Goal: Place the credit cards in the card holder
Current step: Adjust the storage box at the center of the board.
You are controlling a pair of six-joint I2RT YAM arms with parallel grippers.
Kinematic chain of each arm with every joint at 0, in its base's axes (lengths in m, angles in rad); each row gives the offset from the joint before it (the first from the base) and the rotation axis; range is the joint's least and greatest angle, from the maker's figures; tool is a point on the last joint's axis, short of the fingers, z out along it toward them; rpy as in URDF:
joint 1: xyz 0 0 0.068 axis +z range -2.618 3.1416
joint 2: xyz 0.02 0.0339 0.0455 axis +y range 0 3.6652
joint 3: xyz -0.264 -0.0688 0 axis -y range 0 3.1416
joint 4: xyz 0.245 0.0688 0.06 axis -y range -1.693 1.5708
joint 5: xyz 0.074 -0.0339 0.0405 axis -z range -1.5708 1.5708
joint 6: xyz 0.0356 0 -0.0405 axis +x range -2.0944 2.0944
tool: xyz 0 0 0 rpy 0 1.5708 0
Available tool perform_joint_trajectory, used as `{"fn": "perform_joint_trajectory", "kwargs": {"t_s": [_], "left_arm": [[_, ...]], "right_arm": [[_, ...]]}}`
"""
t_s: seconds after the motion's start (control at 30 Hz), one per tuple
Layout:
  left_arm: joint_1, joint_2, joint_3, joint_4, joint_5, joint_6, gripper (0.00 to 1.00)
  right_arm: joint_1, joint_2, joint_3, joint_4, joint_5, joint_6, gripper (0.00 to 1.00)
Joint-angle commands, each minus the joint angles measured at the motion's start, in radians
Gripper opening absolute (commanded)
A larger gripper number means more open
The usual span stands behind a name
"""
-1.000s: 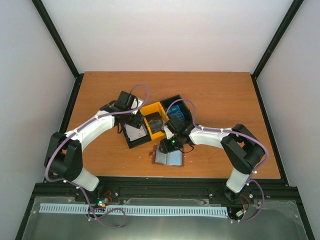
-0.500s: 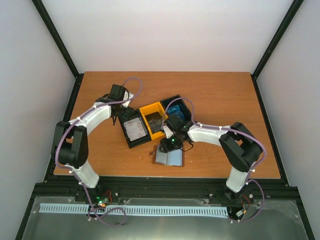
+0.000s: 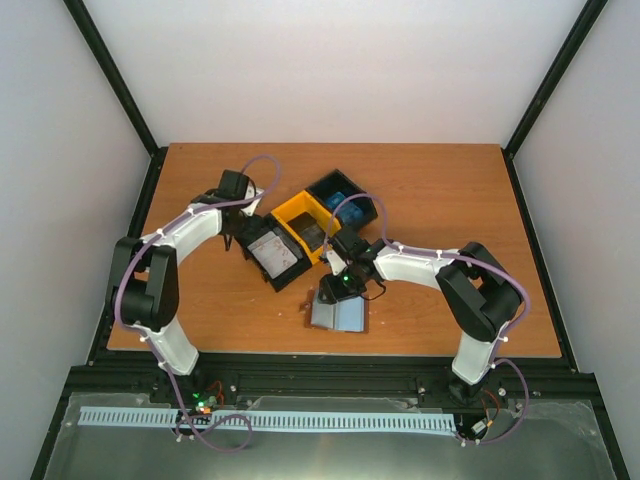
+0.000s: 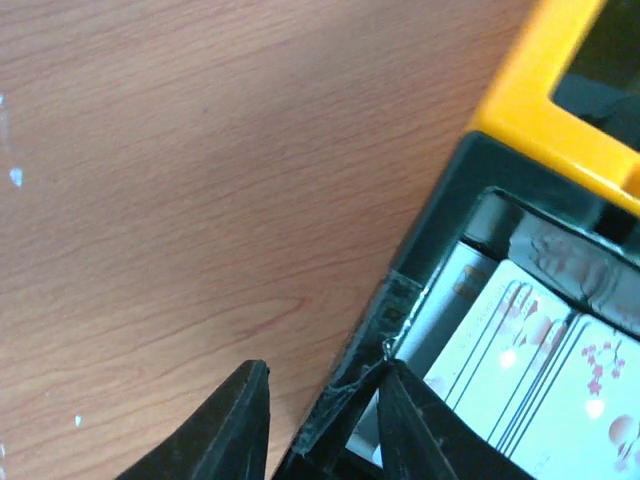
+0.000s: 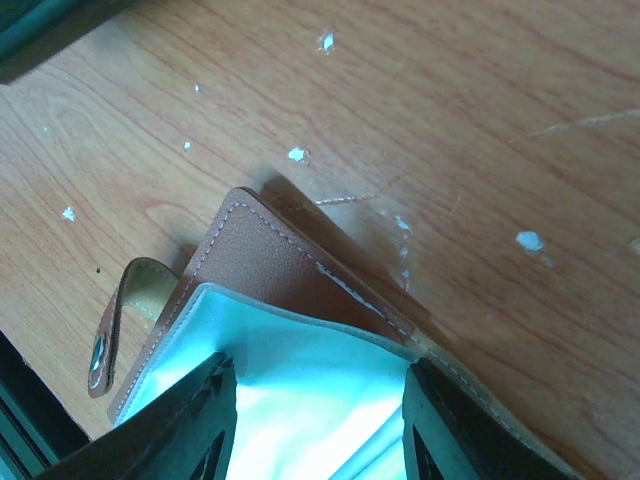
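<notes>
Left gripper (image 4: pixel 325 425): jaws partly apart, astride the scuffed black wall of the plastic tray (image 4: pixel 545 95), nothing clamped. Glossy whitish credit cards (image 4: pixel 520 345), blossom-printed, lie in that compartment. Right gripper (image 5: pixel 320 425): partly open, down at the stitched brown card holder (image 5: pixel 265 255), which lies open on the woodgrain table (image 5: pixel 450 120).

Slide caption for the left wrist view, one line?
Left fingers straddle the black tray wall; pale floral cards lie inside, yellow compartment beyond.

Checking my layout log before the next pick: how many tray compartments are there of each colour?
Black compartments: 2
Yellow compartments: 1
Total: 3
</notes>
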Motion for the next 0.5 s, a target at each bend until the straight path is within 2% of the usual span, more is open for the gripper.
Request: {"fn": "perform_joint_trajectory", "kwargs": {"t_s": [0.0, 0.23, 0.37, 0.47], "left_arm": [[0.019, -0.063, -0.063, -0.006, -0.071, -0.081, 0.30], [0.019, -0.153, -0.142, -0.031, -0.093, -0.126, 0.31], [0.019, -0.208, -0.144, -0.038, -0.061, -0.145, 0.40], [0.019, -0.226, -0.078, -0.078, 0.036, -0.180, 0.48]], "right_arm": [[-0.023, 0.041, -0.002, -0.025, 0.061, -0.017, 0.46], [-0.027, 0.057, 0.001, -0.012, 0.036, -0.015, 0.46], [-0.028, 0.059, -0.005, -0.004, 0.028, -0.010, 0.46], [-0.028, 0.054, -0.015, 0.005, 0.023, -0.003, 0.47]]}}
